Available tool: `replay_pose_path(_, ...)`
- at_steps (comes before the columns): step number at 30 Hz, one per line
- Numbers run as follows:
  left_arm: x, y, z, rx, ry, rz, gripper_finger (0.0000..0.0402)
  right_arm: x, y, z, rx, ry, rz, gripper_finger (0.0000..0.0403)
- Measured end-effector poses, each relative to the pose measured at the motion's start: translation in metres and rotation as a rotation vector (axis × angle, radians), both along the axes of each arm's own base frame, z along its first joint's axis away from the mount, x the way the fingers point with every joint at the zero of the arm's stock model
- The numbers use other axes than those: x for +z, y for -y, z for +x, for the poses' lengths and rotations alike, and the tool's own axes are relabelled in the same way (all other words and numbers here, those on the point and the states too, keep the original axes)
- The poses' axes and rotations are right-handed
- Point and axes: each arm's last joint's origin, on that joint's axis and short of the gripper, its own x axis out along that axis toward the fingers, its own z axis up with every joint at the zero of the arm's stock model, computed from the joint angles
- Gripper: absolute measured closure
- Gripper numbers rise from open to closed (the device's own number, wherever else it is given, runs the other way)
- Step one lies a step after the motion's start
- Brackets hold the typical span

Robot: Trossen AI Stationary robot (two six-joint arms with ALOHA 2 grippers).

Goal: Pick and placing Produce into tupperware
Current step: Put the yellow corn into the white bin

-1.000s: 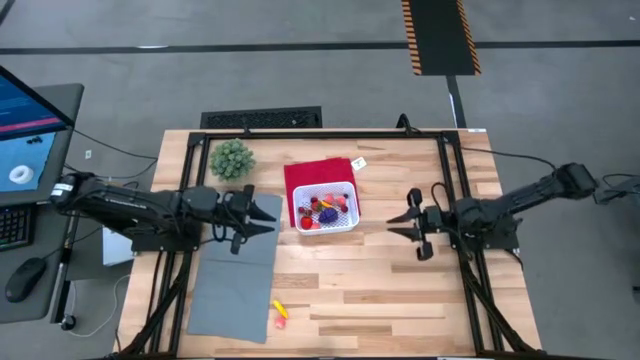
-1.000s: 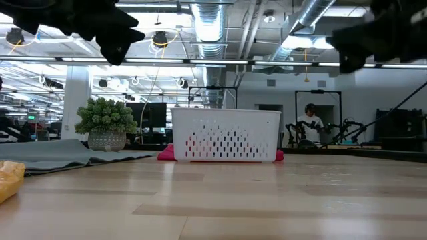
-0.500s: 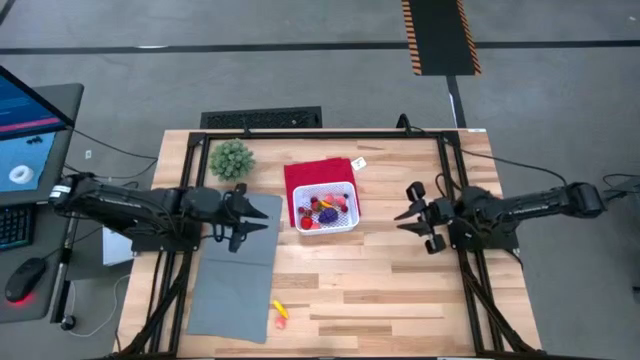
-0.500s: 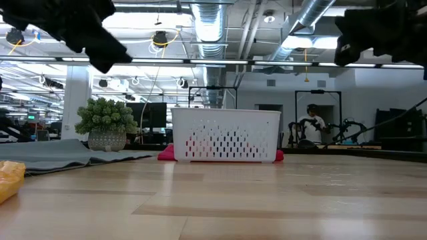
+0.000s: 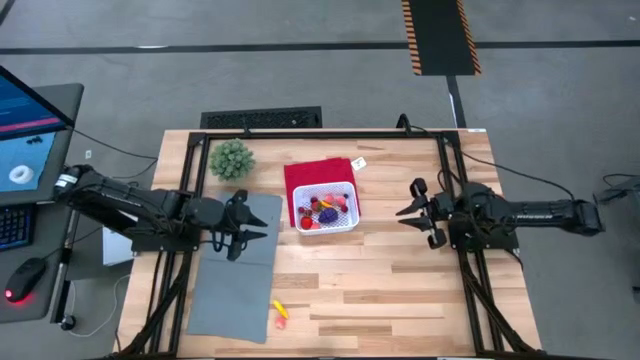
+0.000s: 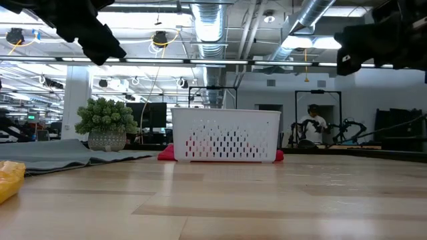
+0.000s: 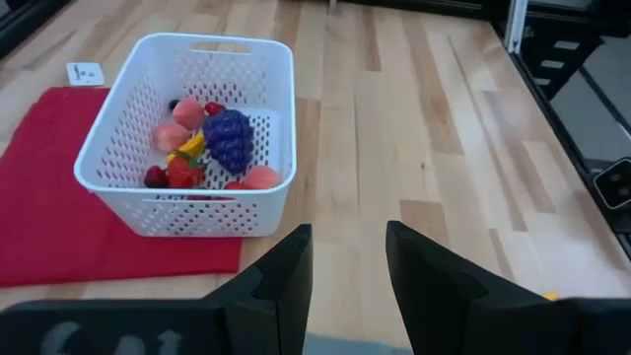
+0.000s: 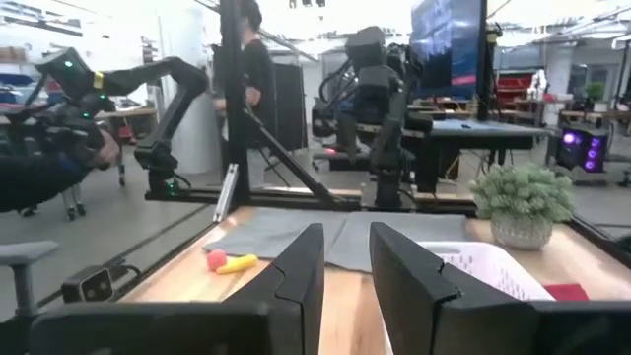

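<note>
The white latticed tupperware (image 5: 325, 208) stands on a red cloth (image 5: 318, 172) and holds several toy produce pieces, with purple grapes (image 7: 229, 140) among red and pink ones. Two loose pieces, yellow and pink (image 5: 280, 310), lie on the wood near the table's near edge. They also show in the right wrist view as loose pieces (image 8: 229, 261). My left gripper (image 5: 260, 226) hangs open above the grey mat (image 5: 235, 275), left of the tupperware. My right gripper (image 5: 405, 216) hangs open to the tupperware's right. Both face the tupperware, above table height.
A green bushy plant in a pot (image 5: 231, 158) stands at the far left. A small white tag (image 5: 359, 162) lies beyond the red cloth. Black frame rails (image 5: 450, 180) run along the table's sides. Bare wood (image 5: 380, 290) stretches between the tupperware and the near edge.
My left gripper has drawn back a little toward the table's left edge. My right arm has stretched out flatter toward the right, and its gripper has shifted slightly toward the far edge. The tupperware and the produce have stayed put.
</note>
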Motion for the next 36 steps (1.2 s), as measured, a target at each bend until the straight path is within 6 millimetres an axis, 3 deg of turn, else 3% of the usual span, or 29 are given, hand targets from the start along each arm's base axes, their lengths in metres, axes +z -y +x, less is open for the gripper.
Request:
replay_pose_path(8,-0.002,0.005,0.000,0.026,-0.013,-0.002,0.0281,-0.006,-0.004,-0.012,0.019,-0.063,0.036,0.0296)
replay_pose_path(17,-0.035,0.013,0.009,0.038,-0.283,-0.055,0.0281,-0.012,-0.010,-0.019,0.064,-0.111,0.050,0.0296)
replay_pose_path(29,-0.054,0.070,0.025,-0.232,-0.381,-0.014,0.0281,-0.012,-0.010,-0.018,0.055,-0.132,0.116,0.0296)
replay_pose_path(36,-0.046,0.107,0.046,-0.331,-0.380,0.051,0.0281,-0.012,-0.010,-0.018,0.057,-0.139,0.142,0.0296)
